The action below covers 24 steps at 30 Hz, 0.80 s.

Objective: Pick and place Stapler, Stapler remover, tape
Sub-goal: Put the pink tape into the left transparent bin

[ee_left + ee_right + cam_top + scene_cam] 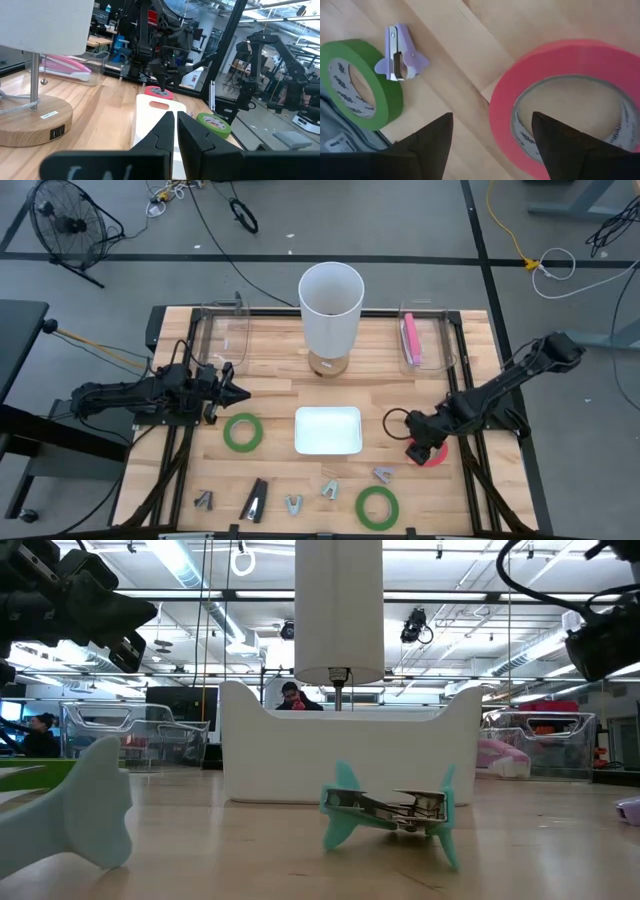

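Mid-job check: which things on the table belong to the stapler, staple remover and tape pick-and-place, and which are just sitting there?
Job items: red tape roll under the open right gripper; two green tape rolls; purple staple remover; teal staple remover; black stapler; pink stapler.

Lying about: lamp; white tray.

1. A white table lamp [331,308] on a round wooden base stands at the middle back of the wooden table [280,395].
2. A white tray [328,430] lies in front of the lamp.
3. Clear bins [222,332] sit at both back corners.
4. A black fan [65,225] stands on the floor, beyond the table's left side.
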### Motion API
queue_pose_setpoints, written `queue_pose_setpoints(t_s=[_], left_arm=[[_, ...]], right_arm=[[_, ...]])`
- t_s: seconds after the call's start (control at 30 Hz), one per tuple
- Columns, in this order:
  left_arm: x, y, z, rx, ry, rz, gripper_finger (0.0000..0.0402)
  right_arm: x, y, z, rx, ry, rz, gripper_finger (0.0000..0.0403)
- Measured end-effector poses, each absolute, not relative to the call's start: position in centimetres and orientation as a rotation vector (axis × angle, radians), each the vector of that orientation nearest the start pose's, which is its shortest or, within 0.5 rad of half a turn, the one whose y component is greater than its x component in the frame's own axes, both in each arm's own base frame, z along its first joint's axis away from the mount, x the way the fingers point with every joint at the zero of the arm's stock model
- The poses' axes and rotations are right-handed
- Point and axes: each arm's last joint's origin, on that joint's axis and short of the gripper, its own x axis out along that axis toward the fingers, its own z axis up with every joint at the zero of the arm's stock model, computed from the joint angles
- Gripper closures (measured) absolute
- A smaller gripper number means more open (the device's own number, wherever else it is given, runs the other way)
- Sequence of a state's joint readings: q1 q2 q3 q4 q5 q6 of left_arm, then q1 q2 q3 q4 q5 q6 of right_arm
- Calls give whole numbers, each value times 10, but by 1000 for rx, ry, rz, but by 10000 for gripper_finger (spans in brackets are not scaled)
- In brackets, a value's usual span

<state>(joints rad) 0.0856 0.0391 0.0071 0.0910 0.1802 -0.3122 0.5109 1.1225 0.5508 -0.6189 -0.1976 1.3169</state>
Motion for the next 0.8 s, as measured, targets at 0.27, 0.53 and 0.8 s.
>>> queue_pose_setpoints(t_s=[0.27,0.53,0.8], left_arm=[[99,3,172,-304,-43,-103,378],[99,3,172,-305,-43,-103,378],[99,3,171,-305,-40,-102,378]], right_arm=[[150,101,160,875,1391,-314,133],[159,112,144,840,1426,-311,133],[164,116,127,761,1490,-339,133]])
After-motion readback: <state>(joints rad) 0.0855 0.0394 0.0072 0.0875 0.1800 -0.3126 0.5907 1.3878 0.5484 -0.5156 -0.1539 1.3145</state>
